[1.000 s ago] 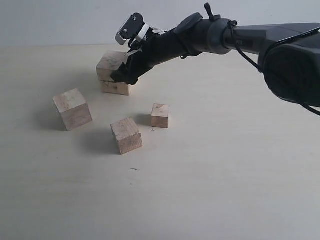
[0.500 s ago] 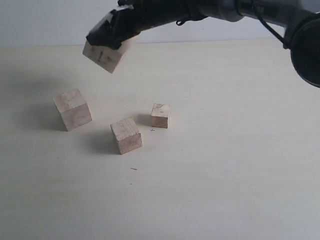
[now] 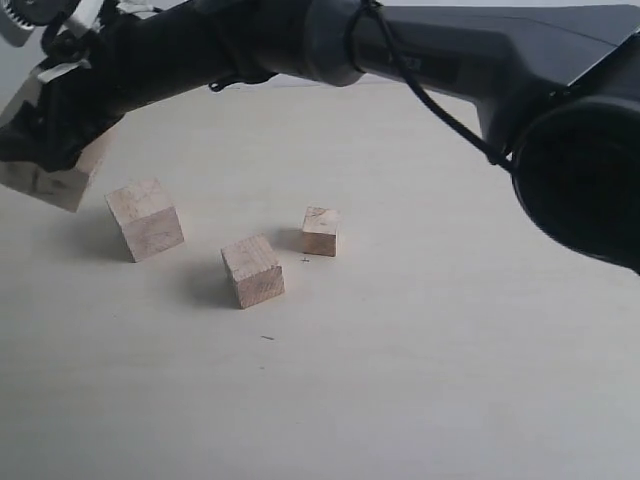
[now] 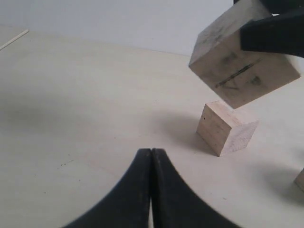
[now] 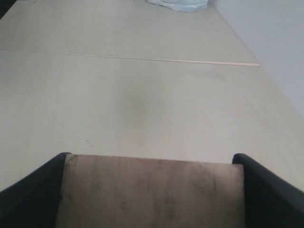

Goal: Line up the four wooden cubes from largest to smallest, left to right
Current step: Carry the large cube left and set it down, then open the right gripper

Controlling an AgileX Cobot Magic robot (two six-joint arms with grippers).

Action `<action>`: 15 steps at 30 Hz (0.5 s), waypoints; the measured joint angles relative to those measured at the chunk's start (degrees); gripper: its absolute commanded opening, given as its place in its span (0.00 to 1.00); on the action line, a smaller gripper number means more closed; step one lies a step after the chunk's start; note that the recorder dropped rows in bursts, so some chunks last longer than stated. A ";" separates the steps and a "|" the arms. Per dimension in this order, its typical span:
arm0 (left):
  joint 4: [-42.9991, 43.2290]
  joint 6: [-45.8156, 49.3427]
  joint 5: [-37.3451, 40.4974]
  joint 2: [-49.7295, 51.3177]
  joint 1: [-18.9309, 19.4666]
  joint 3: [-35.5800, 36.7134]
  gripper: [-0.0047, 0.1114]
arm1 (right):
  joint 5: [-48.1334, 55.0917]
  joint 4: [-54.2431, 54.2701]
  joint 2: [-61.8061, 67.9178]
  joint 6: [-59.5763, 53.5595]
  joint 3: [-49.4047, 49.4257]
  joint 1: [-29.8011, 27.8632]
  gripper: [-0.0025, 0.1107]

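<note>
My right gripper (image 3: 48,135) reaches across to the far left and is shut on the largest wooden cube (image 3: 47,182), which hangs tilted above the table. That cube (image 5: 152,190) fills the span between the fingers (image 5: 33,194); its dark scuffs and seam (image 4: 236,75) show in the left wrist view. On the table stand the second cube (image 3: 146,218), the third cube (image 3: 253,270) and the smallest cube (image 3: 320,231). The held cube hovers above and left of the second cube (image 4: 225,128). My left gripper (image 4: 151,151) is shut and empty, well above the table.
The pale table (image 3: 430,350) stretches wide to the right and front of the cubes. A thin light strip (image 5: 156,59) crosses the table and a bluish-white bundle (image 5: 178,4) lies at its far edge. The right arm's dark body (image 3: 450,60) spans the back.
The right gripper lifted the largest cube from the back middle of the table and carried it up and to the far left. The three other cubes stayed put.
</note>
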 measured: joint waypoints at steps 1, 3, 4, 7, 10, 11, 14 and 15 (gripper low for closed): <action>0.00 0.00 0.00 0.00 0.00 0.00 0.04 | -0.82 0.00 0.00 -0.27 0.00 0.91 0.02; 0.00 0.00 0.03 0.00 0.00 0.00 0.04 | -1.85 -0.13 0.23 -0.53 0.00 2.41 0.02; 0.00 0.00 0.03 0.00 0.00 0.00 0.04 | -2.26 -0.26 0.55 -0.63 0.00 2.99 0.02; 0.00 0.00 0.03 0.00 0.00 0.00 0.04 | -2.89 -1.43 1.94 -0.76 0.00 3.76 0.02; 0.00 0.00 0.03 0.00 0.00 0.00 0.04 | -3.68 -3.42 3.44 -0.76 0.00 3.90 0.02; 0.00 0.00 0.03 0.00 0.00 0.00 0.04 | -3.98 -4.71 3.84 -0.31 0.00 3.90 0.02; 0.00 0.00 0.03 0.00 0.00 0.00 0.04 | -5.35 -8.77 5.16 1.12 0.00 3.79 0.02; 0.00 0.00 0.03 0.00 0.00 0.00 0.04 | -5.71 -9.94 5.16 1.88 0.00 3.79 0.02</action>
